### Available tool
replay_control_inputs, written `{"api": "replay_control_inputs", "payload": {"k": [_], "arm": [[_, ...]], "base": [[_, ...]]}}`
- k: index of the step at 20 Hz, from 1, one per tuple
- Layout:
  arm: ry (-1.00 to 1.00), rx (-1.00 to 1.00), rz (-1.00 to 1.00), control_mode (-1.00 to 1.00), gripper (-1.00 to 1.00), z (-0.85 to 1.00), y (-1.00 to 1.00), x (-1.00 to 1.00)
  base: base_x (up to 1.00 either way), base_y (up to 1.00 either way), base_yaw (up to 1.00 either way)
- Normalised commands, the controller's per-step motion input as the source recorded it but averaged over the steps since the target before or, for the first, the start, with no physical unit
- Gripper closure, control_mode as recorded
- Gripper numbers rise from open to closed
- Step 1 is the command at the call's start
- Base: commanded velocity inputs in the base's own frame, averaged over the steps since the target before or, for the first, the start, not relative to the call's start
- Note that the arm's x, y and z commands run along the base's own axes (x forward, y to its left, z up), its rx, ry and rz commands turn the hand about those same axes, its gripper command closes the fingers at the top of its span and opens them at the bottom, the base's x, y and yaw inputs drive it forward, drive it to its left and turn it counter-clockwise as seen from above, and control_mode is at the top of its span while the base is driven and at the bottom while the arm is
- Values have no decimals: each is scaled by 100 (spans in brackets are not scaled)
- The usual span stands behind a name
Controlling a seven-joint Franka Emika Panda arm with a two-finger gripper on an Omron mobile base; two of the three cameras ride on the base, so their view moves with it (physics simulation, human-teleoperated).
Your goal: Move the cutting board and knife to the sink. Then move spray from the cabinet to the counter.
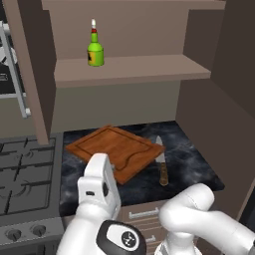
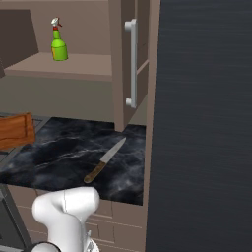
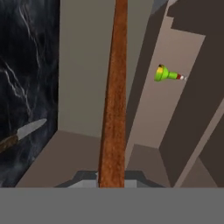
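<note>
My gripper (image 3: pixel 112 178) is shut on the near edge of the cutting board (image 1: pixel 115 149), a reddish-brown wooden board seen edge-on in the hand view and running up the middle of it. Above the black marble counter (image 1: pixel 191 167), the board is held in the air left of the knife (image 1: pixel 161 162). The knife (image 2: pixel 104 160) lies flat and apart from the board, its brown handle toward me. The green spray (image 1: pixel 95 50) stands upright on the open brown cabinet's shelf (image 1: pixel 144 67), above and behind the board. The sink is out of view.
A grey gas stove (image 1: pixel 25 172) adjoins the counter on the left. The cabinet door (image 2: pixel 129 64) with a silver handle stands open at the right. A tall dark panel (image 2: pixel 202 123) walls off the right side. Brown drawers (image 1: pixel 144 214) run under the counter.
</note>
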Motion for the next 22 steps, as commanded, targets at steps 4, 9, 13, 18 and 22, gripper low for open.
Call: {"api": "replay_control_inputs", "payload": {"k": [4,9,13,18,22], "arm": [[0,0,0,-100,100,8,-31,-3],[0,0,0,-100,100,0,-20,0],[0,0,0,-100,100,0,-6,-2],[0,0,0,100,100,0,0,0],[0,0,0,100,100,0,0,0]], "base": [[0,0,0],[0,0,0],[0,0,0],[-73,0,0],[-100,0,0]]}}
